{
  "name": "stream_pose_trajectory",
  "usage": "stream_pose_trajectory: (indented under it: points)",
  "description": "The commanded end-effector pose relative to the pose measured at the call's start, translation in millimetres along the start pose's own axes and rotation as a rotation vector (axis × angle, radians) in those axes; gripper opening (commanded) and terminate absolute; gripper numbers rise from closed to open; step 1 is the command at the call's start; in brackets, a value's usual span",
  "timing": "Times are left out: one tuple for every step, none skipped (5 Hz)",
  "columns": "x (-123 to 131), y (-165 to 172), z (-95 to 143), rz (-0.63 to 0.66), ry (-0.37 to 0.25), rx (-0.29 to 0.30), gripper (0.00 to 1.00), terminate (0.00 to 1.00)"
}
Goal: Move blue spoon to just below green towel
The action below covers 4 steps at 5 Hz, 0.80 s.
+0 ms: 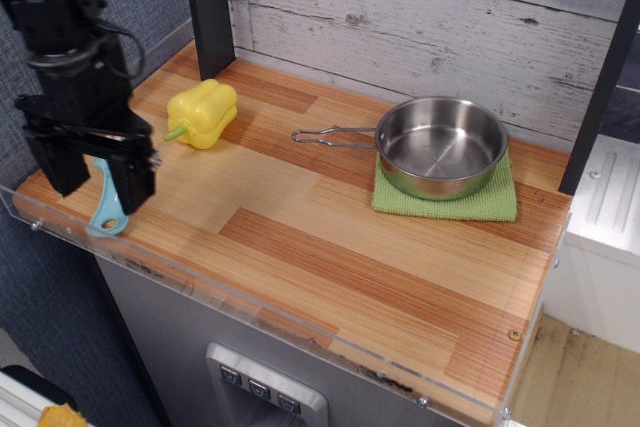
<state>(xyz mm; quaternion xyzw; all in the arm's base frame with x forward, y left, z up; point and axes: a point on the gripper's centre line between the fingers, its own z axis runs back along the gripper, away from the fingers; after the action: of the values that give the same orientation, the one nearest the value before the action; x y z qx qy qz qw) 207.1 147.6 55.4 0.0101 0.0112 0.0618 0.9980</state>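
The blue spoon [108, 209] lies at the table's front left corner; only its light blue handle with the holed end shows, the bristled head is hidden behind my gripper. My gripper [97, 175] hangs over the spoon with its two black fingers spread apart, open and empty. The green towel [447, 202] lies at the right back of the table, under a steel pan [443, 146] whose handle points left.
A yellow toy pepper [203, 112] sits at the back left, just right of my gripper. A clear plastic rim [250, 309] runs along the table's front edge. A dark post [211, 7] stands at the back left.
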Motion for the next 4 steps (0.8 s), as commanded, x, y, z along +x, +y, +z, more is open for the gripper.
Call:
stream_pose_trajectory:
  points:
    - [16,38,9,0.055,-0.039,0.054,1.0,0.0]
    - [22,44,6,0.09,-0.05,0.05,1.0,0.0]
    - [27,44,-6,0.102,-0.019,0.055,1.0,0.0]
    - [26,44,-23,0.137,-0.017,0.063,1.0,0.0]
